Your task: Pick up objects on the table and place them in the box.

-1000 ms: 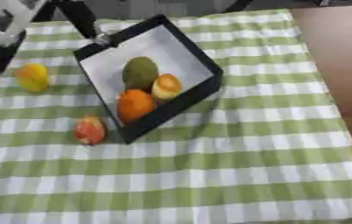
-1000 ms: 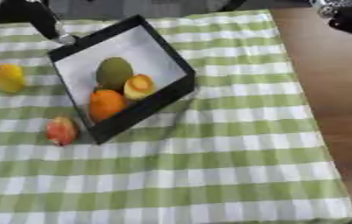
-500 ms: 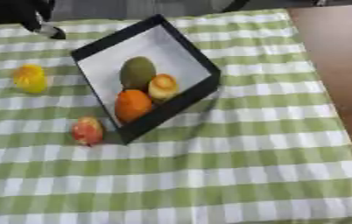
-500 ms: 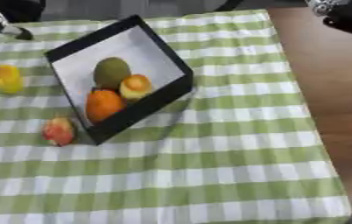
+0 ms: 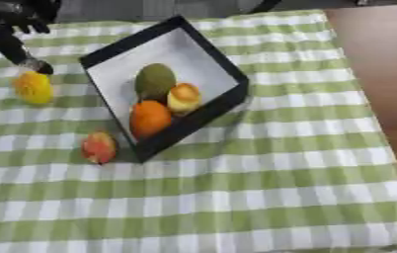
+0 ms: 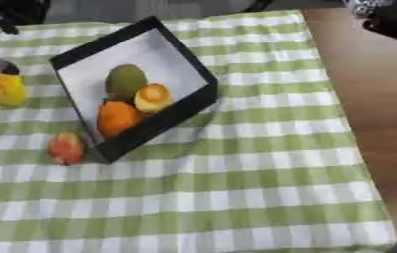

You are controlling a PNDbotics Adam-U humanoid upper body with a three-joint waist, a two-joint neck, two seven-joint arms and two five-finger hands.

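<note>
Reaching down at the upper left, the robot's black left hand has a straight finger just above the yellow round fruit, beside the black box.

box: black, holds 3 fruits | yellow fruit, red fruit: left, outside

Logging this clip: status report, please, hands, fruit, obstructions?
Left hand fingertips just above yellow fruit, no grasp visible. Right hand idle, top right. Three fruits in box; red fruit outside. Nothing blocking.
</note>
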